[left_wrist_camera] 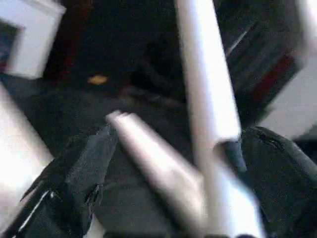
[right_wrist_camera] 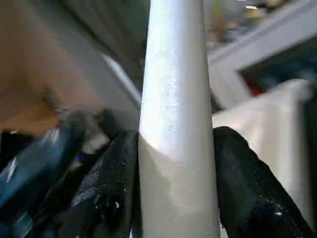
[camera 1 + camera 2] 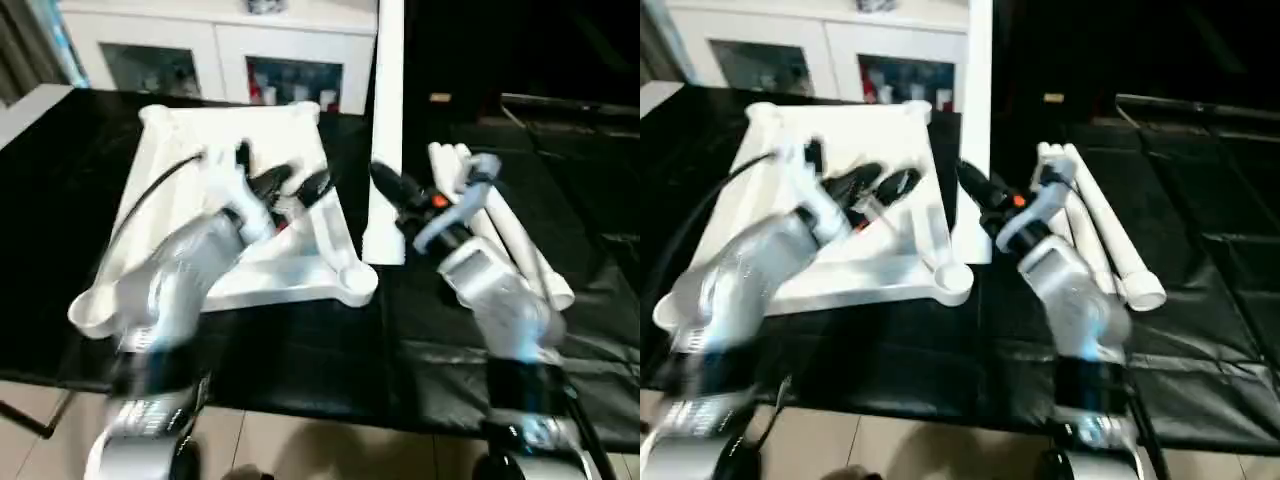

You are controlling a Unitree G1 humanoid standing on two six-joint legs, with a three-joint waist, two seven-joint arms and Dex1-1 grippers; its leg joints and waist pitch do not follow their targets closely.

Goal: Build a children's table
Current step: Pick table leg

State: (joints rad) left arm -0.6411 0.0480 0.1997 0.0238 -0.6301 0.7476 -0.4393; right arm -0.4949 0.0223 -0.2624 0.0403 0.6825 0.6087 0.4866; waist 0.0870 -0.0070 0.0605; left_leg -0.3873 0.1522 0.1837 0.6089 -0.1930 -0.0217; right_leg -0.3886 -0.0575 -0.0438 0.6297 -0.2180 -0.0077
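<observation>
Gripping upright leg (image 3: 386, 130), right gripper (image 2: 173, 163) fingers clamped it; left gripper (image 3: 290, 185) gaped over tabletop (image 3: 180, 150). Risk: leg tilting, missing socket (image 3: 357, 283).

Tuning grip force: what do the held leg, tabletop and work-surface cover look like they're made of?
Leg: likely rigid plastic, white, faint gloss, finely speckled skin.
Tabletop: moulded white plastic, judging by its ribs and round corner sockets.
Cover: black sheet, probably fabric; it creases and folds.

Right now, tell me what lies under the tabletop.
The tabletop lies ribbed side up on a black cloth that spreads out past its edges. Whatever is directly beneath the tabletop is covered and can't be seen.
</observation>
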